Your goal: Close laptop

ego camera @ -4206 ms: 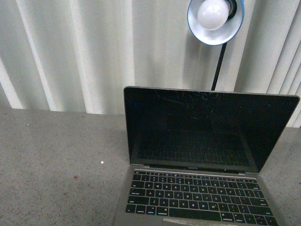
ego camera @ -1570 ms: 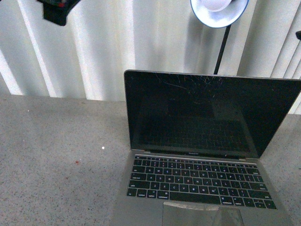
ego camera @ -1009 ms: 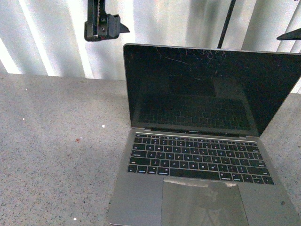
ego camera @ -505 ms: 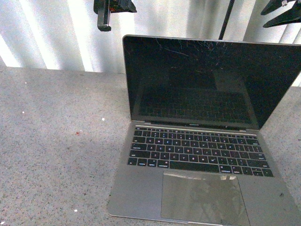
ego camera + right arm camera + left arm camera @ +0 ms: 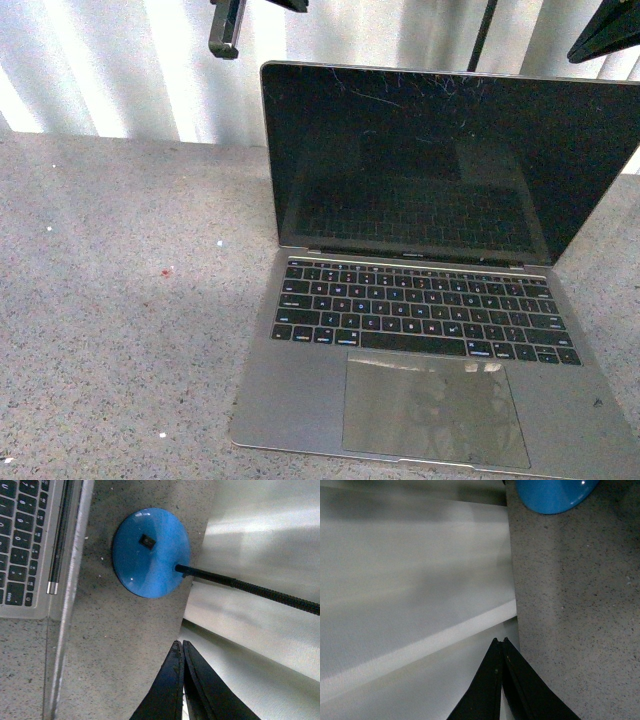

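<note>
The silver-grey laptop (image 5: 420,330) stands open on the speckled grey table, its scratched black screen (image 5: 430,160) upright and facing me. Its keyboard corner and the thin edge of the lid also show in the right wrist view (image 5: 30,550). My left gripper (image 5: 228,28) is shut and empty, high above the table just left of the lid's top left corner; its tip shows in the left wrist view (image 5: 500,641). My right gripper (image 5: 608,30) is shut and empty, at the lid's top right corner; its tip shows in the right wrist view (image 5: 180,644).
A lamp's round blue base (image 5: 150,552) stands on the table behind the laptop, with a black gooseneck stem (image 5: 484,35) rising past the lid. The base also shows in the left wrist view (image 5: 552,494). A white corrugated wall (image 5: 120,70) runs along the table's back.
The view has tilted down, so more of the laptop's trackpad shows and the lamp head has left the picture. Both grippers came in from above and now hang by the lid's top corners.
</note>
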Robot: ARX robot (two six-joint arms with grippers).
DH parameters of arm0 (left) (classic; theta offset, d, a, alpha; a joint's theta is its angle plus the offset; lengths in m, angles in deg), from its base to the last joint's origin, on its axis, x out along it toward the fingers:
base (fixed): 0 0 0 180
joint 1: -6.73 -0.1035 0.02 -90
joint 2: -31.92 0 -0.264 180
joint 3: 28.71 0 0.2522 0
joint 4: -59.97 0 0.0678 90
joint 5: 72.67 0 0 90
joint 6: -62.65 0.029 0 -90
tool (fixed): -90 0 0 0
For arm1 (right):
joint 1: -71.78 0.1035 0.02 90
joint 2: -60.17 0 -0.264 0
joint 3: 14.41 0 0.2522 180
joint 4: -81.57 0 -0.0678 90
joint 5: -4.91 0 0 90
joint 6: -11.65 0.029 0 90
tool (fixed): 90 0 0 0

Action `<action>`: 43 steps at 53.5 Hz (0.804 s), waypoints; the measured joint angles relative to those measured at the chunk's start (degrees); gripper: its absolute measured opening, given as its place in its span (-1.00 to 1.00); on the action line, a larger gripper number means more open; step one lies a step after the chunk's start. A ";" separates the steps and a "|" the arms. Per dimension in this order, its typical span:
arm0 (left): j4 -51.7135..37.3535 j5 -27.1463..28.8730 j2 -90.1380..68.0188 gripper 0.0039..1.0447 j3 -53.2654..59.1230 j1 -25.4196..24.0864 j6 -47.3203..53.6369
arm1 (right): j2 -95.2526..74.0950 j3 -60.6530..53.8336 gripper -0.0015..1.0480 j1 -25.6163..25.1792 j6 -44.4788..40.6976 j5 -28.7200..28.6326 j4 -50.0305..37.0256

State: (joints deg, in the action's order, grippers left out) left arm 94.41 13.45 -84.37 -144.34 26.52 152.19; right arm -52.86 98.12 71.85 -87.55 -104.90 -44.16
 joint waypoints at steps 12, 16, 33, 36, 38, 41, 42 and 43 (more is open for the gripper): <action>1.36 1.20 -0.98 -0.94 -0.09 0.81 2.67 | -0.33 0.61 -0.94 0.02 0.04 1.09 2.67; 1.44 1.38 -1.22 -0.94 -0.09 0.98 3.08 | -0.52 0.55 -0.94 -0.07 0.02 1.57 3.02; 3.89 2.97 -1.40 -0.94 0.07 1.33 5.01 | -1.29 0.02 -0.94 -1.03 0.02 2.86 5.97; 4.61 3.41 -1.46 -0.94 0.07 1.36 5.16 | -1.44 0.02 -0.94 -1.14 0.04 2.86 6.88; 4.90 3.65 -1.49 -0.94 0.07 1.38 5.20 | -1.55 0.02 -0.94 -1.18 0.09 2.86 7.21; 5.53 3.82 -1.51 -0.94 0.07 1.44 5.20 | -1.75 0.02 -0.94 -1.22 0.15 2.89 7.34; 5.68 3.85 -1.51 -0.94 0.07 1.44 5.20 | -1.84 0.02 -0.94 -1.22 0.20 2.89 7.37; 5.90 3.91 -1.51 -0.94 0.07 1.51 5.25 | -1.86 0.02 -0.94 -1.25 0.20 2.91 7.37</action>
State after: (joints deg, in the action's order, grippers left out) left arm 100.32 17.36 -85.88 -144.27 28.03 157.43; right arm -54.72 98.14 70.61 -87.35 -101.99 -36.79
